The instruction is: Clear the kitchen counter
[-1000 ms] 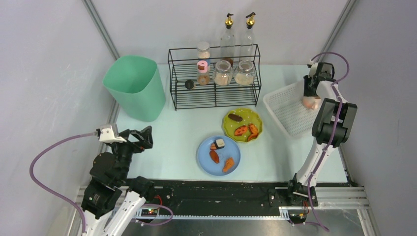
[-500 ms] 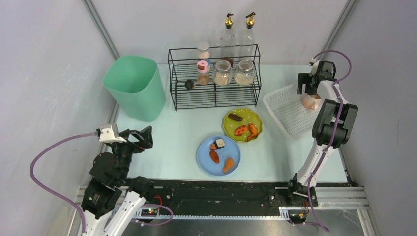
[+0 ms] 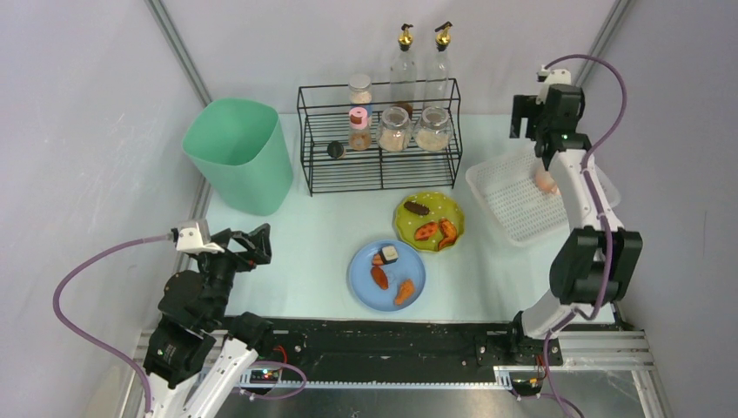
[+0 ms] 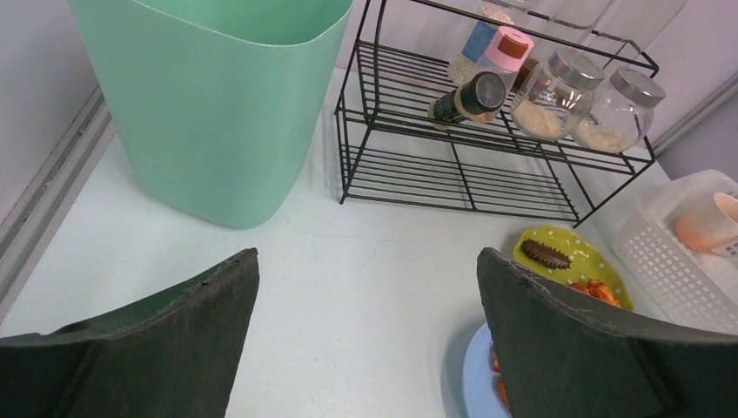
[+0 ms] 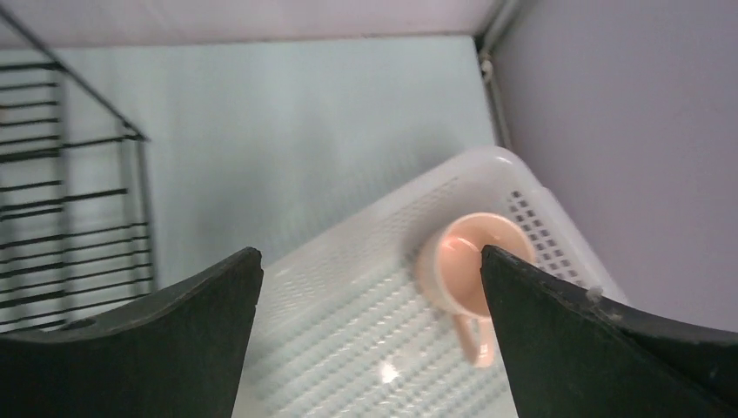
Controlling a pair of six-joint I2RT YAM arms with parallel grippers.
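The pale kitchen counter (image 3: 313, 231) carries a blue plate (image 3: 358, 280) with three food pieces and a yellow-green plate (image 3: 456, 209) with three more. A pink cup (image 3: 546, 181) stands upright in the white basket (image 3: 509, 198) at the right. My right gripper (image 3: 533, 122) hangs open above the basket's far end, clear of the cup (image 5: 466, 270) and holding nothing (image 5: 368, 261). My left gripper (image 3: 259, 244) stands open and empty (image 4: 367, 257) over the counter's near left, facing the plates.
A green bin (image 3: 239, 157) stands at the back left. Beside it a black wire rack (image 3: 379, 170) holds several jars and a fallen dark spice bottle (image 4: 466, 97). Two glass oil bottles (image 3: 424, 61) stand behind the rack.
My right gripper opened, letting go of the pink cup in the basket, then rose and drew back toward the far edge. The left arm has not moved.
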